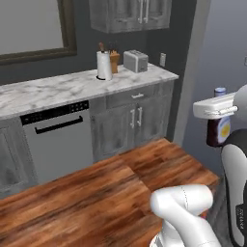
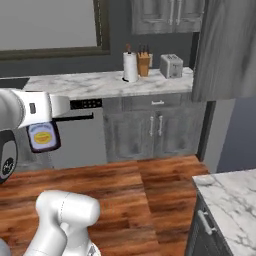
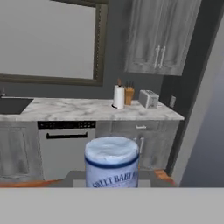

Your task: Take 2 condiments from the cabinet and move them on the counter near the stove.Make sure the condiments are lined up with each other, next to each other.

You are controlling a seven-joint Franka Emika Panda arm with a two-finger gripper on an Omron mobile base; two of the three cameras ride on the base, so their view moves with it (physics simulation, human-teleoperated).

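My gripper [image 1: 218,114] is shut on the neck of a condiment [image 1: 218,131], a dark brown bottle with a blue cap and a yellow-white label. It hangs upright in the air over the wood floor. In the right base view the same condiment [image 2: 43,138] hangs under my gripper [image 2: 42,124] at the left. Its blue-rimmed cap [image 3: 111,158] shows close up in the hand view. A grey wood-grain cabinet [image 2: 225,50] panel stands at the upper right. A corner of the marble counter [image 2: 232,202] lies at the lower right. The stove is out of view.
Ahead runs a marble back worktop [image 1: 58,89] with a paper towel roll [image 1: 103,65], a knife block [image 1: 114,60] and a toaster [image 1: 135,61]. Below it are a dishwasher [image 1: 58,140] and grey base cabinets [image 1: 135,120]. Wood floor [image 1: 96,193] lies between.
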